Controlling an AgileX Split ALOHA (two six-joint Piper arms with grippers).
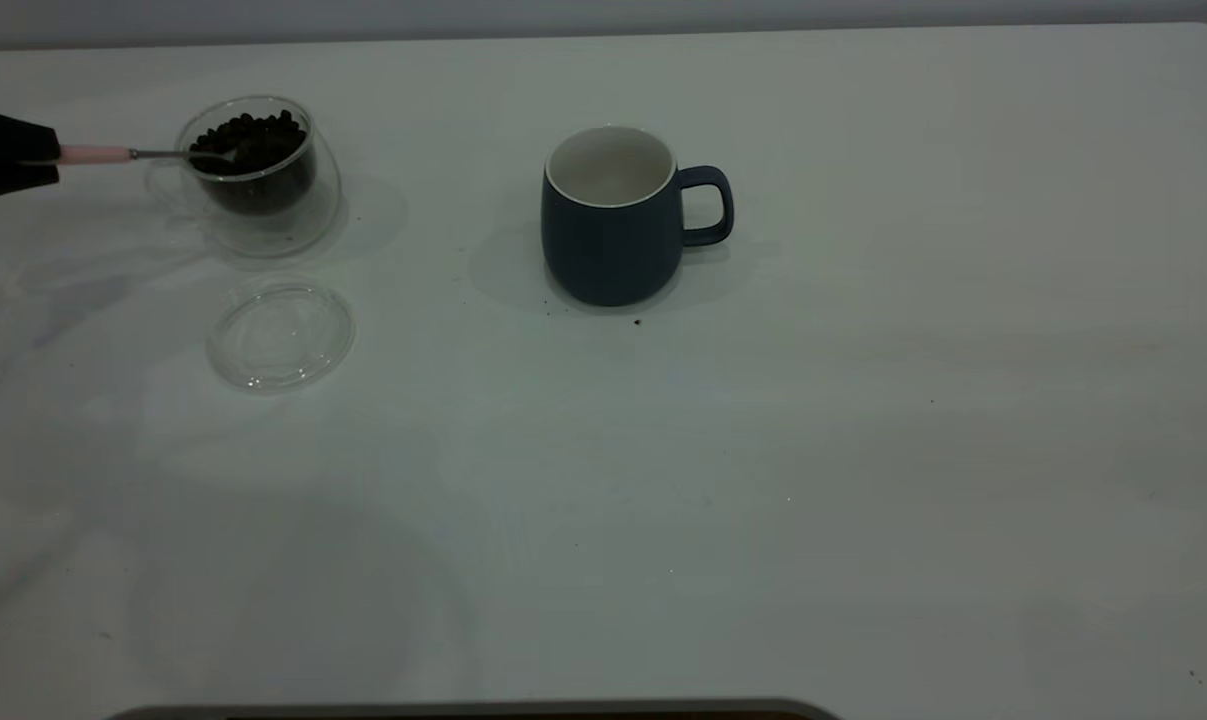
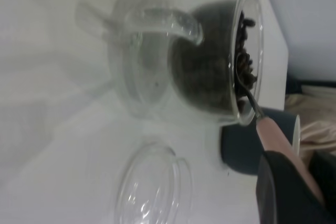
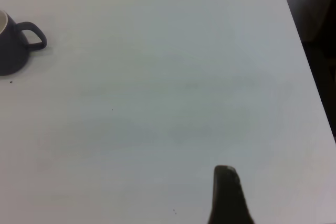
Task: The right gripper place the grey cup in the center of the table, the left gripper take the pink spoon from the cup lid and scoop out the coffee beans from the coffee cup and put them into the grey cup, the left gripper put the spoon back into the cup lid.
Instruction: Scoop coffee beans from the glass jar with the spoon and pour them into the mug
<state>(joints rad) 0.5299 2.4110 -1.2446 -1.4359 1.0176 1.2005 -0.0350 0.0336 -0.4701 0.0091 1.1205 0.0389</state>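
1 spoon, the pink spoon (image 1: pixel 98 154), is clenched in my left gripper (image 1: pixel 8 150), its bowl dipped among the coffee beans (image 1: pixel 248 140) of the coffee cup (image 1: pixel 258 175) to scoop.

Table: the white table (image 3: pixel 173 87) fills nearly the whole view, with a few tiny dark specks on it.
Mug: the grey cup (image 3: pixel 13 45) stands upright at one edge, partly cut off, its loop handle pointing inward.
Gripper: one dark finger of the right gripper (image 3: pixel 228 195) shows above bare tabletop, well apart from the cup.
Beyond: a dark floor strip runs past the table's edge.
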